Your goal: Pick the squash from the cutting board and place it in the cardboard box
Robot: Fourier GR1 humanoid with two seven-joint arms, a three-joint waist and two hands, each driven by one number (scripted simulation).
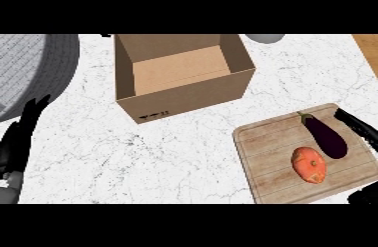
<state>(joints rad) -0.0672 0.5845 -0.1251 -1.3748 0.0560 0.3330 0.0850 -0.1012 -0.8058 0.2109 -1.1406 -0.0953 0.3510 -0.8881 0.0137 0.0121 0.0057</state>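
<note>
Eggplant [325,136] just beside squash [310,165] on cutting board [267,152].

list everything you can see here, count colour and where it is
cardboard box: one, brown, top open, upper middle of the counter
cutting board: one, pale wood, lower right
squash: one, orange, on the cutting board
eggplant: one, dark purple, on the cutting board, just behind the squash
counter: one, white marble, under everything
round object: one, grey, upper left, cut off by the edge, cannot tell what it is
pale object: one, whitish grey, top edge behind the box
wooden strip: one, brown, upper right corner
left hand: one, black, left edge, open, resting with fingers up
right hand: one, black, right edge, open, by the eggplant
</note>
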